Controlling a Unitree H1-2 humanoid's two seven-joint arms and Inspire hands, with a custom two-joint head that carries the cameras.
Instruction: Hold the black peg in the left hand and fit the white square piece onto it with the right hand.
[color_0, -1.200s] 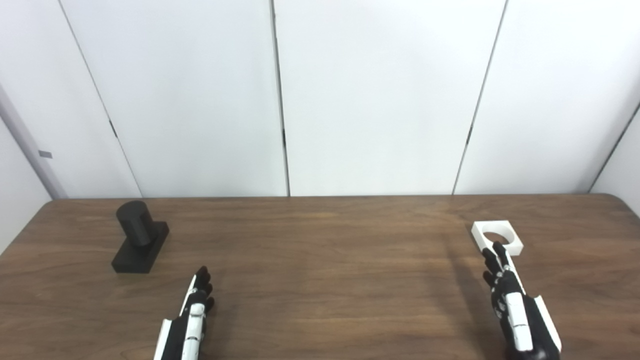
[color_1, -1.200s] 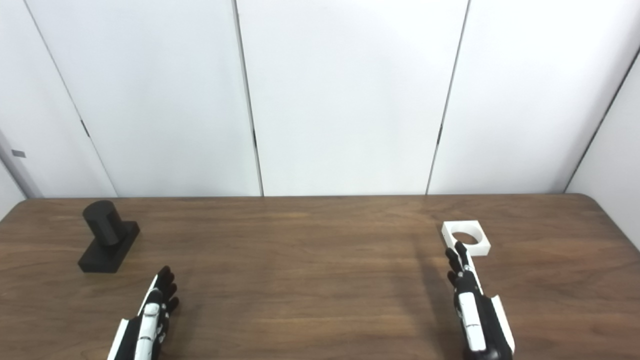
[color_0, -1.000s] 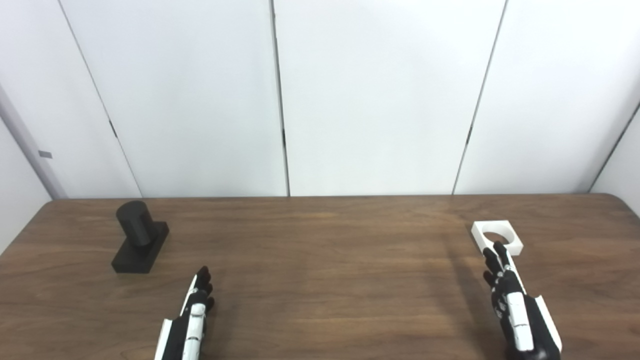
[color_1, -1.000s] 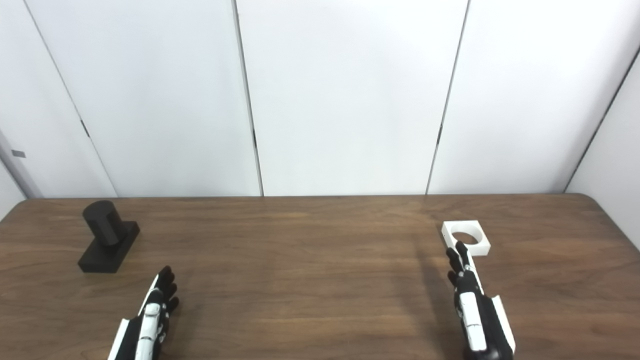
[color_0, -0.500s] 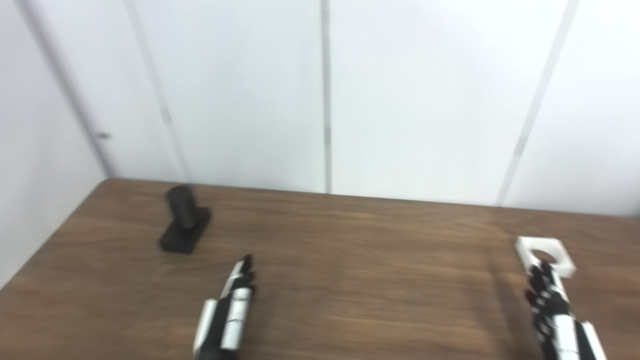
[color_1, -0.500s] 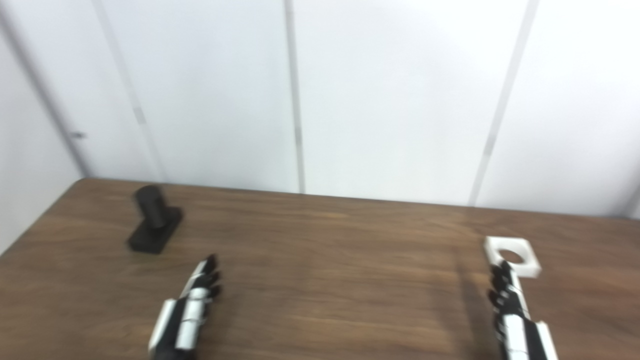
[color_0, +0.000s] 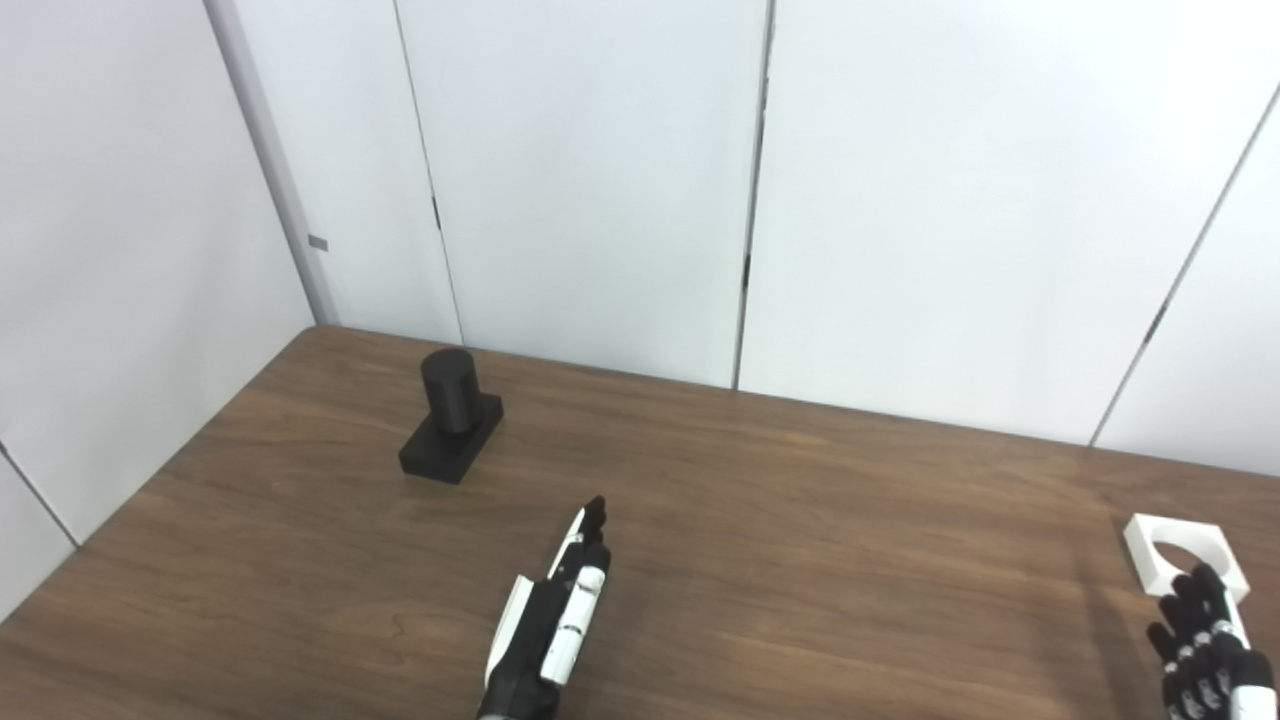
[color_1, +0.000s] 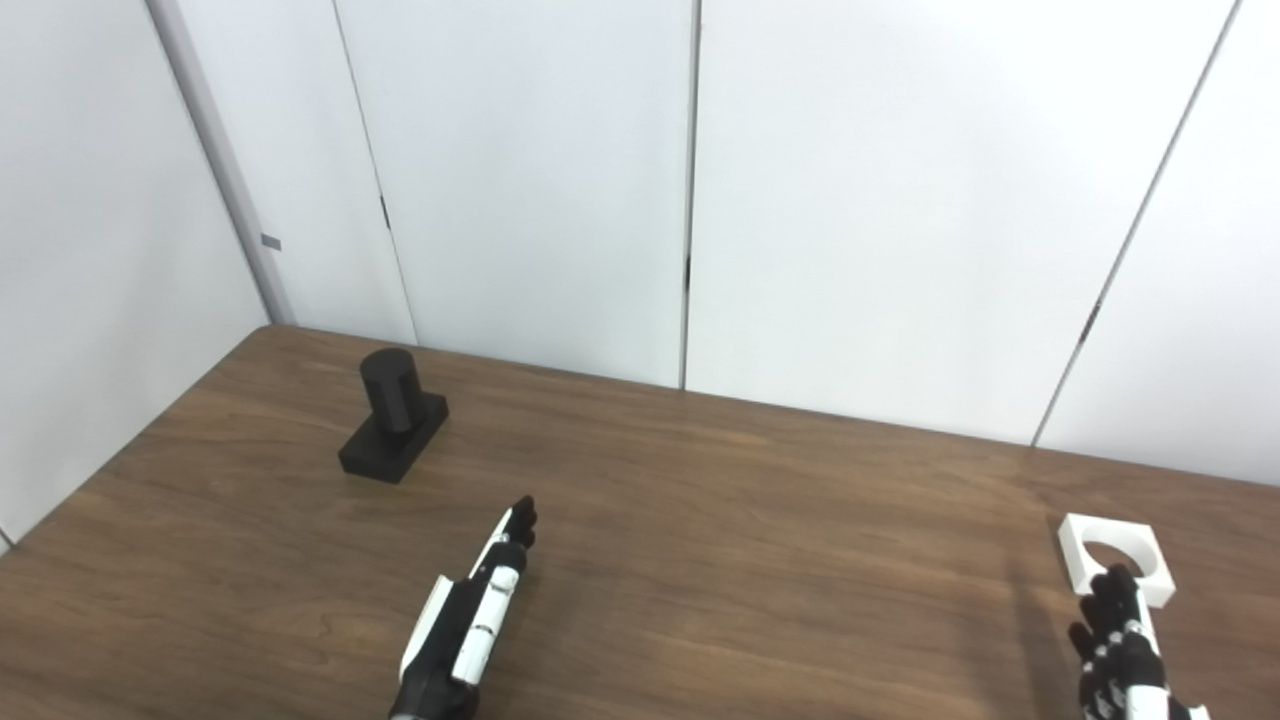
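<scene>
A black peg, a short cylinder on a flat rectangular base, stands upright on the brown table at the far left. My left hand lies open over the table, fingers straight, well to the right of the peg and nearer to me, holding nothing. The white square piece with a round hole lies flat at the far right. My right hand is at the bottom right corner, open, its fingertips just in front of the white piece and partly cut off by the picture's edge.
White wall panels rise right behind the table's far edge and along its left side. Bare wood stretches between the peg and the white piece.
The whole picture has swung, so the camera has turned to the left; peg, piece and both hands now sit further right in the frame. Neither hand has taken hold of anything.
</scene>
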